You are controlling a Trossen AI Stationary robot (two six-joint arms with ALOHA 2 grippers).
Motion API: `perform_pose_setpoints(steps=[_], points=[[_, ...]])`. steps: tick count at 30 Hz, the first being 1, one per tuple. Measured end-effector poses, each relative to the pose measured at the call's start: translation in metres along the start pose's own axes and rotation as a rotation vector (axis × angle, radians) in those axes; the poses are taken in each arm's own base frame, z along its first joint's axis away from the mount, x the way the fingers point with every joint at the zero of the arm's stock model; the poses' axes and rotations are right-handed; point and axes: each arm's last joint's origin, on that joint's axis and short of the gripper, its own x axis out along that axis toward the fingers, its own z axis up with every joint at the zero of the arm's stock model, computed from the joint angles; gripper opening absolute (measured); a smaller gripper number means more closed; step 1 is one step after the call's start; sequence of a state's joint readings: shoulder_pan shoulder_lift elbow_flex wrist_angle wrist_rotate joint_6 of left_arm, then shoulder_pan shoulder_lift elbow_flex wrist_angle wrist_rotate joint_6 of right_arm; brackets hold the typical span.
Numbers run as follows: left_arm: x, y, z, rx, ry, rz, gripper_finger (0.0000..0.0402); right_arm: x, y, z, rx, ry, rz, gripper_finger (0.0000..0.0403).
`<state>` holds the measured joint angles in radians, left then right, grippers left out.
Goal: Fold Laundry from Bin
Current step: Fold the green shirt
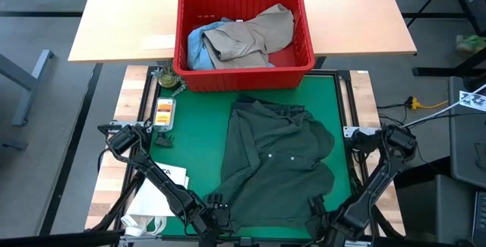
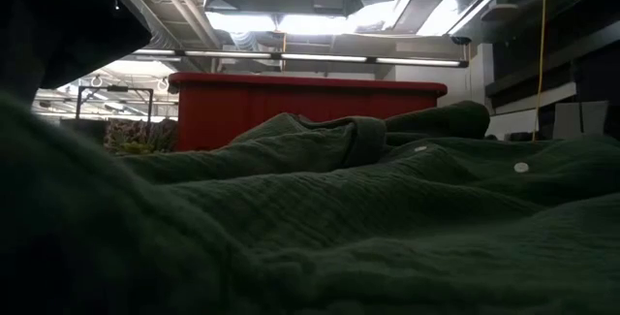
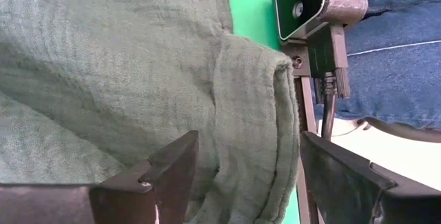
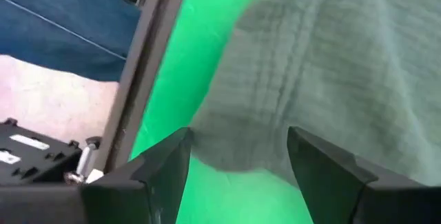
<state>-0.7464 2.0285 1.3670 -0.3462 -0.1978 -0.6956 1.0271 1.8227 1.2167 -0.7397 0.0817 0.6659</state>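
1. Laundry first: the dark green buttoned shirt lies spread and rumpled on the green mat, reaching from just before the bin down to both of my pincers.
2. My left pincer sits at the shirt's near hem with its jaws wide apart; a folded edge of the cloth lies between my fingers, not pinched.
3. My right pincer rests at the other end of that hem, jaws spread as well, with the shirt edge just ahead of them and nothing held.
4. Beyond the shirt, well away from both pincers, the red bin stands at the mat's far edge, holding a khaki-tan garment over light blue denim jeans.
5. Beside my left arm lies a white paper bag.
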Motion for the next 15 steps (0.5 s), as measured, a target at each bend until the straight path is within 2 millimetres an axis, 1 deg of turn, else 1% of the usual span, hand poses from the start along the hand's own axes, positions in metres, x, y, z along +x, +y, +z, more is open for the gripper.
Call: perform_pose_setpoints(steps=[3, 7, 10, 12, 15], points=[[0.0, 0.0, 0.0, 0.0, 0.0, 0.0, 0.0247, 0.008, 0.002, 0.001, -0.001, 0.001, 0.003, 0.0241], [0.0, 0.0, 0.0, 0.0, 0.0, 0.0, 0.0247, 0.023, 0.003, 0.0, 0.006, 0.049, -0.006, 0.0241], [0.0, 0.0, 0.0, 0.0, 0.0, -0.001, 0.0247, 0.027, 0.004, -0.001, 0.006, 0.078, 0.011, 0.0235], [0.0, 0.0, 0.0, 0.0, 0.002, -0.003, 0.0247, 0.028, 0.004, -0.001, 0.006, 0.084, 0.009, 0.0219], [0.0, -0.001, 0.0, 0.029, 0.012, -0.022, 0.0247, 0.028, 0.003, -0.002, 0.004, 0.096, 0.005, 0.0175]])
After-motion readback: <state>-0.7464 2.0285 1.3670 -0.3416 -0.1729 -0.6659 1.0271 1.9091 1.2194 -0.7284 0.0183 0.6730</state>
